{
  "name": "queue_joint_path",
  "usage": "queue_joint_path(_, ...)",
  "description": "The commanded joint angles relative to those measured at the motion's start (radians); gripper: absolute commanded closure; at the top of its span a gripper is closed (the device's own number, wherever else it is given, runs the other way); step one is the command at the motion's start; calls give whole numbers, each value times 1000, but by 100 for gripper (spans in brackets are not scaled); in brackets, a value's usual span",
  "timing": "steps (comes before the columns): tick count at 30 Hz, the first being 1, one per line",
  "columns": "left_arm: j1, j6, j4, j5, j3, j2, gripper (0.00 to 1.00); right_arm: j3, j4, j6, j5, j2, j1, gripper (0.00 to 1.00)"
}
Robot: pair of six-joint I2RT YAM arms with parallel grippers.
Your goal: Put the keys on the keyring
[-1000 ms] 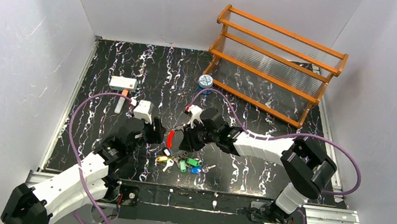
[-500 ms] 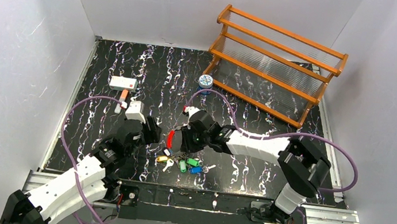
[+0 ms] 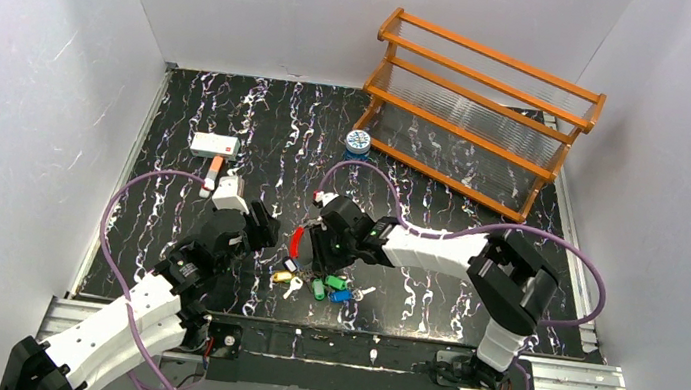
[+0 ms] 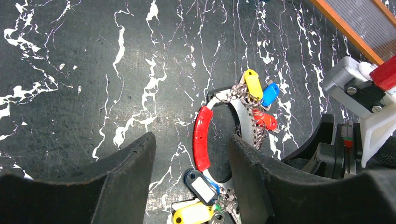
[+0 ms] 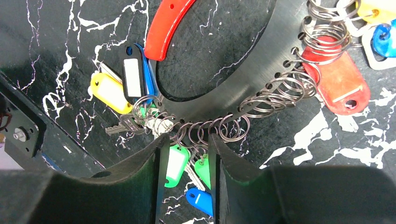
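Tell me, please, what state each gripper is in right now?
Left gripper: jaws about half open, holding nothing.
Right gripper: jaws narrowly open, holding nothing.

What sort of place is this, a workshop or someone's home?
Probably a robotics test booth: plain white walls box in a black marbled table, and the left arm and right arm are bolted to a metal rail at its edge.

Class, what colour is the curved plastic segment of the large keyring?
Red; the segment shows best in the left wrist view.
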State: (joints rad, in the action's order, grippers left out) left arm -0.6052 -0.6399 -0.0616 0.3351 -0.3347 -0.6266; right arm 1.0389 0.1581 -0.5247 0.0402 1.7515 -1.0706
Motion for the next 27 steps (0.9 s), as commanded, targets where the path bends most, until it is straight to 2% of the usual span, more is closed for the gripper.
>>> queue_joint_path(1, 2, -15, -13, 28, -3, 8, 43, 51, 10, -6, -5, 15, -10, 55)
queue_joint_path(8, 2, -17, -12, 30, 0, 12, 43, 69, 16, 11, -35, -8, -29, 54)
queue_joint_path(11, 2, -20, -11, 30, 2, 13, 43, 87, 39, 31, -94, -8, -53, 55)
queue_joint_path(27, 2, -23, -6, 27, 8, 13, 43, 189, 165, 55, -257, 71, -128, 65)
